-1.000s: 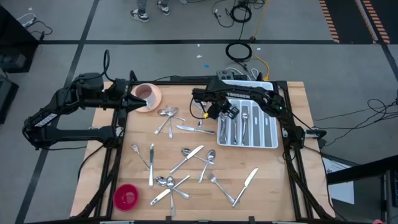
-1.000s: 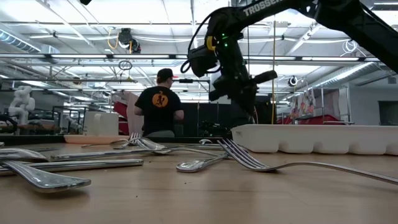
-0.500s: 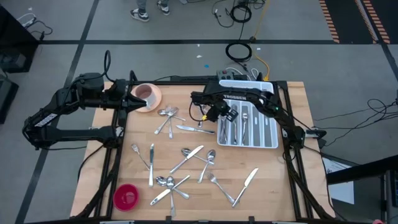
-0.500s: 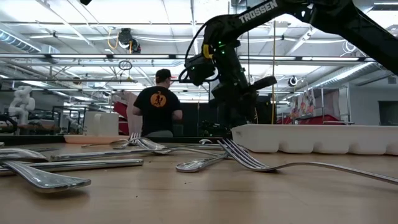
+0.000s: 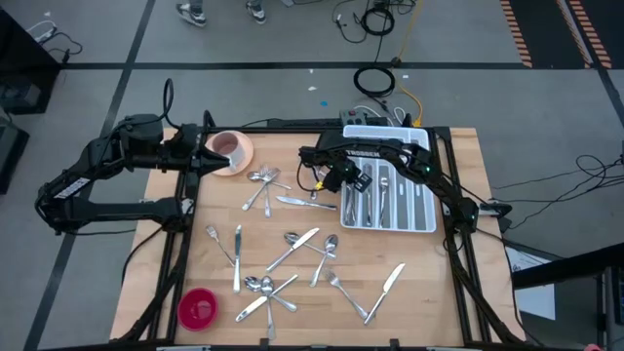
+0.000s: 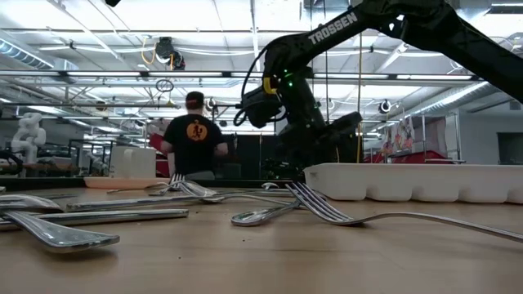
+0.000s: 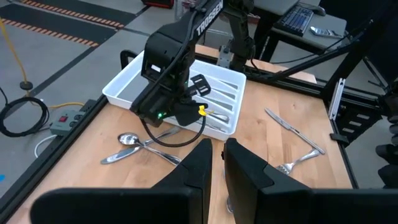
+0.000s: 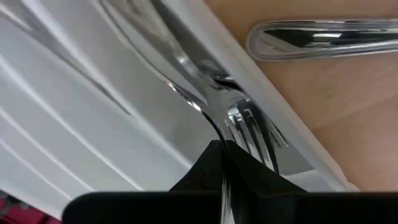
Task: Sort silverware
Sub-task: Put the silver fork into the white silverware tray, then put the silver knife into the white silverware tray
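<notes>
Several forks, spoons and knives lie loose on the wooden table (image 5: 292,249), and a few more lie in the white compartmented tray (image 5: 424,210) at the far right. My right gripper (image 5: 343,178) is low over the tray's leftmost compartment, shut on a fork (image 8: 249,134). In the low view it (image 6: 315,139) stands over the tray's left end. My left gripper (image 5: 200,154) waits at the far left beside the pink cup (image 5: 229,146), with its fingers (image 7: 208,168) slightly open and nothing between them. My right gripper pinches a fork between its two fingers (image 8: 205,168). Its tined end (image 8: 255,137) shows right beside the fingertips, and its handle (image 8: 155,50) runs on ahead along the tray's outer compartment. The fingers come from above. Whether the fork rests in the tray, I cannot tell.
A knife (image 5: 292,202) and a group of mixed cutlery lie just left of the tray. A red bowl (image 5: 198,308) sits at the near left corner. A fork (image 6: 327,212) and spoons (image 6: 65,233) lie close to the low camera. A person (image 6: 194,139) stands beyond the table.
My right gripper has come down toward the tray's leftmost compartment and shifted slightly toward the table's left, still shut on the fork. The person behind the table has stepped left.
</notes>
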